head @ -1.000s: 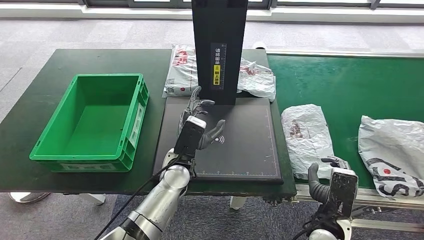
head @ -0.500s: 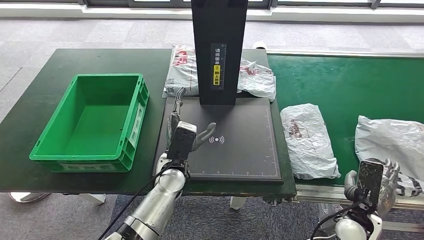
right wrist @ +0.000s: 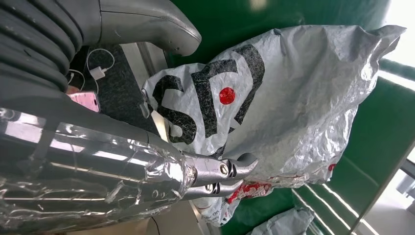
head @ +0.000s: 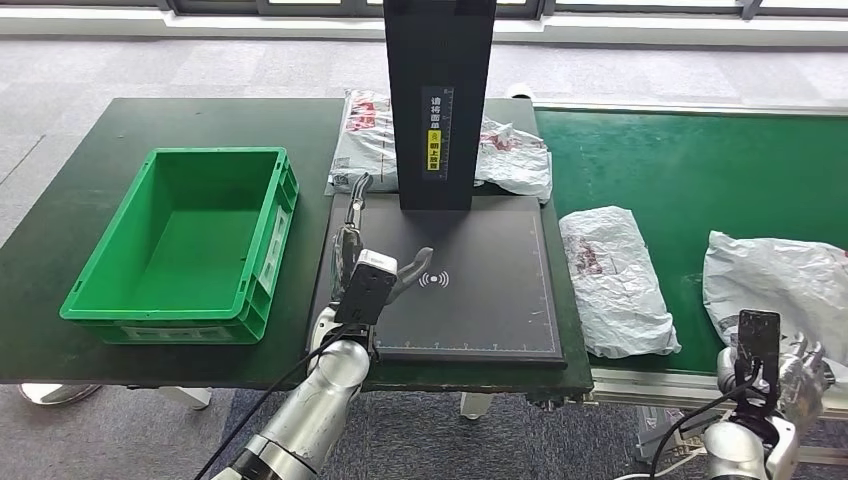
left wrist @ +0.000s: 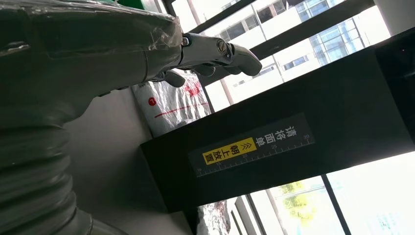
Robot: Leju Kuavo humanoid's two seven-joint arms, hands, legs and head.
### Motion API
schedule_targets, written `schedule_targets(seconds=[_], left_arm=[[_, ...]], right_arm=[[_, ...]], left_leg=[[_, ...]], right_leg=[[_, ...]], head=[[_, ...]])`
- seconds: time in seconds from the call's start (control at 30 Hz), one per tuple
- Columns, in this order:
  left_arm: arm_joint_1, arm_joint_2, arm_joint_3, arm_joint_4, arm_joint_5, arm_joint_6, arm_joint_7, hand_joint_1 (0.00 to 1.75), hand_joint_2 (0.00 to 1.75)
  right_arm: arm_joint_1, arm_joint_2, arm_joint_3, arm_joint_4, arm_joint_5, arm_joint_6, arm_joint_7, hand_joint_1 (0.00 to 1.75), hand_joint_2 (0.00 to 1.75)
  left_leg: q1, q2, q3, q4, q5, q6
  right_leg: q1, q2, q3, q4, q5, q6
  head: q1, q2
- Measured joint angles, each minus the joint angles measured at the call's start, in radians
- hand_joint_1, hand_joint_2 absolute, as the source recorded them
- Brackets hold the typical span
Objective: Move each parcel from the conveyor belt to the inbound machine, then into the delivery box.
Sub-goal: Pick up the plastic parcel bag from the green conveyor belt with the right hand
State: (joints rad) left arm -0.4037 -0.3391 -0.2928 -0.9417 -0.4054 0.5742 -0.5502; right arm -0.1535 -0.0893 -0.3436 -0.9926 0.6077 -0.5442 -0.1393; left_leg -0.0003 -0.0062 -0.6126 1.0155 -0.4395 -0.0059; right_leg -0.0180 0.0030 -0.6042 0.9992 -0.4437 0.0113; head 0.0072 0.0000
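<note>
Meanwhile, the left hand (head: 352,240) hovered empty, fingers spread, over the black scanner pad (head: 480,290); the right hand (head: 795,365), fingers apart and grasping nothing, sat beside the grey parcel (head: 775,280) on the conveyor belt (head: 680,160).

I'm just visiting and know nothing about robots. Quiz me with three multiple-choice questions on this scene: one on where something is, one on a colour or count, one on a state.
1. Where does the parcel with the bold black lettering lie?
A. on the conveyor belt, near the right hand
B. inside the crate
C. on the black scanning plate

2. What colour is the crate?
A. blue
B. green
C. red

3. What is in the crate?
A. one parcel
B. two parcels
C. nothing

Answers:
1 A: the parcel with the bold black lettering rests on the conveyor belt, just ahead of the right hand.
2 B: the crate on the table is green.
3 C: its floor is bare; the scanning plate beside it is bare too, with the left hand over its edge.
</note>
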Motion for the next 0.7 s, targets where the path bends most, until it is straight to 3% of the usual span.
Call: schedule_targets(seconds=[0.03, 0.37, 0.7], left_arm=[[0.0, 0.0, 0.0, 0.0, -0.001, 0.0, 0.0, 0.0, 1.75], [0.023, 0.009, -0.012, -0.041, -0.033, 0.025, 0.007, 0.0, 1.75], [0.024, 0.011, -0.027, -0.062, -0.058, 0.038, 0.019, 0.0, 1.75]], right_arm=[[-0.014, -0.004, -0.004, 0.025, -0.006, 0.003, -0.005, 0.0, 1.75], [-0.144, -0.006, -0.011, 0.242, 0.028, 0.016, -0.025, 0.0, 1.75], [-0.157, 0.019, -0.008, 0.267, 0.016, 0.075, -0.089, 0.0, 1.75]], left_leg=[[0.0, 0.0, 0.0, 0.0, 0.0, 0.0], [0.0, -0.001, 0.0, 0.0, 0.0, 0.0], [0.0, -0.001, -0.001, 0.0, 0.0, 0.0]], right_leg=[[0.0, 0.0, 0.0, 0.0, 0.0, 0.0], [0.0, -0.001, 0.0, 0.001, 0.0, 0.0], [0.0, -0.001, 0.0, 0.001, 0.0, 0.0]], head=[[0.0, 0.0], [0.0, 0.0], [0.0, 0.0]])
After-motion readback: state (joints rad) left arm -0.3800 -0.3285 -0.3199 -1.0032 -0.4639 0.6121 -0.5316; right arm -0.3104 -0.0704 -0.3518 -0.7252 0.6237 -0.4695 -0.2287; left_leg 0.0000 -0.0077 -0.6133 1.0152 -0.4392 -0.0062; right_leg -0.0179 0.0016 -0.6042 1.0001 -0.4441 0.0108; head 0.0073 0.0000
